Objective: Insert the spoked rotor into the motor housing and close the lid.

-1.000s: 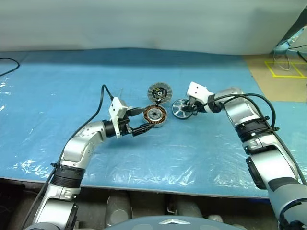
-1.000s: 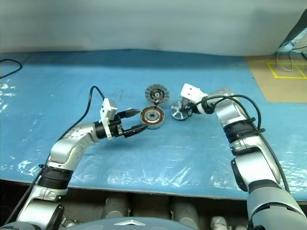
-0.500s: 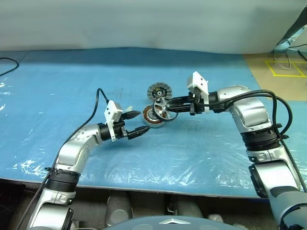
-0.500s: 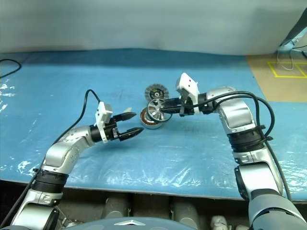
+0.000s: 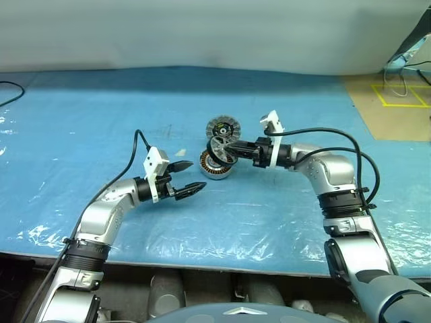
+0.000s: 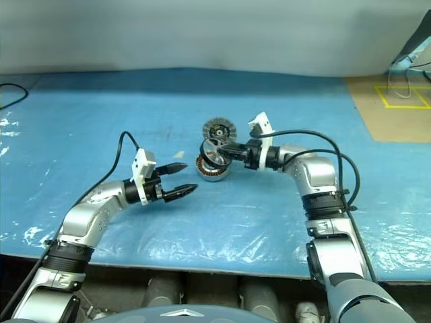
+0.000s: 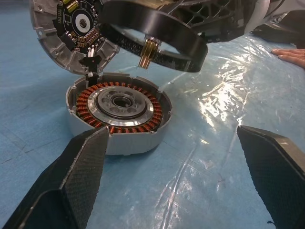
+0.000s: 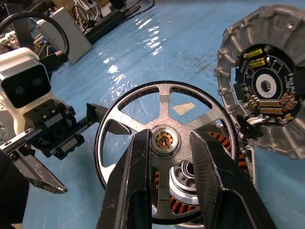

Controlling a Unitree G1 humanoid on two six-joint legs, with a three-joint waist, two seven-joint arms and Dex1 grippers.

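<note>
The motor housing sits on the blue mat, its copper windings facing up. Just behind it the lid stands on edge, its circuit face toward me. My right gripper is shut on the hub of the spoked rotor. It holds the rotor tilted just above the housing, and part of the housing shows through the spokes. My left gripper is open and level, a short way to the left of the housing, with nothing between its fingers.
Crinkled clear plastic covers the blue mat. A black cable lies at the far left. Yellow tape marks show on the brown floor at the far right. A person's hand rests on the mat beyond the parts.
My right gripper lifted the spoked rotor off the mat, carried it left over the motor housing and rolled its wrist. The left gripper drew back a little from the housing, still open.
</note>
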